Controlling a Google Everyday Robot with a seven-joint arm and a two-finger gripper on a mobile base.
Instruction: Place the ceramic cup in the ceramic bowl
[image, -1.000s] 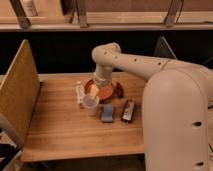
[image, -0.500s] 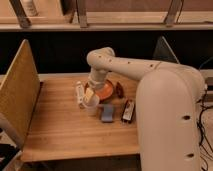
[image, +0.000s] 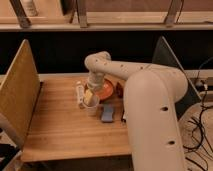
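The ceramic cup (image: 91, 108), small and pale, stands on the wooden table just in front and to the left of the ceramic bowl (image: 106, 90). The bowl is wide, shallow and orange-red, and the arm partly hides it. My gripper (image: 89, 96) points straight down at the cup's rim, right above or in the cup's mouth. I cannot tell whether it holds the cup. The cup is outside the bowl.
A slim white bottle (image: 80, 94) stands just left of the cup. A small dark red object (image: 119, 89) sits right of the bowl. A blue block (image: 107, 113) lies in front, with a dark object (image: 123, 117) beside it. A board (image: 19, 95) walls the table's left side.
The arm has swung a little left and lowered, bringing the gripper down onto the cup. The cup, bowl and bottle have stayed in place.
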